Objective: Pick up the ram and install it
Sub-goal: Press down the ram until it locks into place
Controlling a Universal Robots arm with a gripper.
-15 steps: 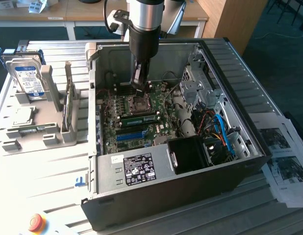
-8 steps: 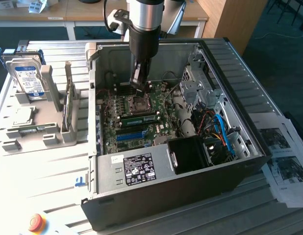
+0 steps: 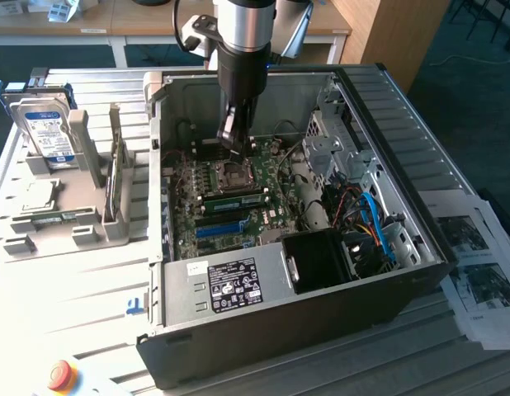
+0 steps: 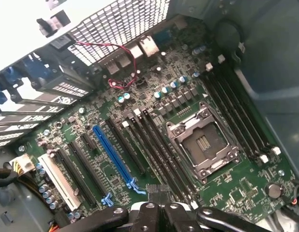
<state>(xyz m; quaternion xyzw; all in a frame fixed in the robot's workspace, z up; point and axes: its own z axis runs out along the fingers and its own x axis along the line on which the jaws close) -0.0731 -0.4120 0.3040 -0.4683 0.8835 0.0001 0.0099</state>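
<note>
The ram point(image 3: 234, 198), a long green stick with dark chips, lies along the black memory slots of the motherboard point(image 3: 189, 239), just in front of the empty processor socket point(image 3: 234, 173). It looks seated there between white latches. My gripper point(image 3: 238, 148) hangs inside the open computer case point(image 3: 263, 285), above the board and slightly behind the socket, apart from the ram. Its jaws are shut with nothing visible between them. In the wrist view the gripper point(image 4: 159, 207) points down at the long black slots point(image 4: 161, 154) beside the socket point(image 4: 202, 142).
A bright blue slot point(image 3: 220, 228) runs in front of the ram. Cables and a black fan box point(image 3: 321, 260) crowd the case's right side. A grey holder point(image 3: 115, 227) on the exterior view's left carries a hard drive point(image 3: 44, 132) and a silver chip point(image 3: 36, 195). A red button point(image 3: 59, 374) sits near the front edge.
</note>
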